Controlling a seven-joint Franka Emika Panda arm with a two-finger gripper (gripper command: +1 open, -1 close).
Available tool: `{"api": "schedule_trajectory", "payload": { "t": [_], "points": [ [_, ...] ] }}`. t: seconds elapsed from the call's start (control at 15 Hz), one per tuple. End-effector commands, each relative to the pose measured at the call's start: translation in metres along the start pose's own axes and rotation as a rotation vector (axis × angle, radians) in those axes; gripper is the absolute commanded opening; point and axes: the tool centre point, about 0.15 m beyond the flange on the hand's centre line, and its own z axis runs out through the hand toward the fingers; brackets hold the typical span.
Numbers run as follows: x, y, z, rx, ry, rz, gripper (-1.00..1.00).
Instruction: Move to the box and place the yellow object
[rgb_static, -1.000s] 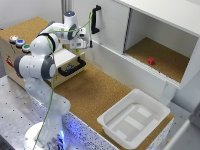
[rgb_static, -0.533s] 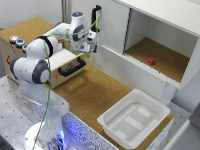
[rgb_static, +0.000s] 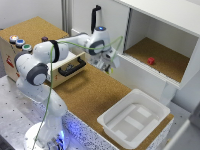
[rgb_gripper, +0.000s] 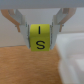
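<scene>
My gripper (rgb_static: 111, 67) hangs above the cork table, between the wooden unit and the white cabinet wall. In the wrist view the gripper (rgb_gripper: 40, 36) is shut on the yellow object (rgb_gripper: 40, 38), a small yellow cube with black marks, held between both fingers. The cube is too small to make out in the exterior view. The box (rgb_static: 134, 118), a shallow white bin, sits on the table toward the exterior view's lower right, well apart from the gripper. Its blurred white edge (rgb_gripper: 72, 62) shows in the wrist view.
A tan wooden unit (rgb_static: 30, 52) with coloured buttons and a black handle (rgb_static: 72, 68) stands at the exterior view's left. A white cabinet with an open compartment holds a small red cube (rgb_static: 150, 61). A green cable runs along the arm.
The arm has swung toward the exterior view's right, away from the wooden unit and nearer the cabinet wall, with the yellow cube still held.
</scene>
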Motion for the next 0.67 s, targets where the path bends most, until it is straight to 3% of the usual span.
{"api": "schedule_trajectory", "payload": {
  "t": [0.0,0.13,0.33,0.4,0.6],
  "points": [
    [0.034,0.129,0.065,-0.010,-0.029,0.256,-1.00],
    [0.021,0.154,0.086,-0.009,-0.054,0.353,-1.00],
    [-0.008,0.169,0.122,0.045,-0.126,0.495,-1.00],
    [-0.020,0.168,0.137,0.072,-0.145,0.545,-1.00],
    [-0.053,0.160,0.172,0.231,-0.155,0.751,-1.00]
  ]
}}
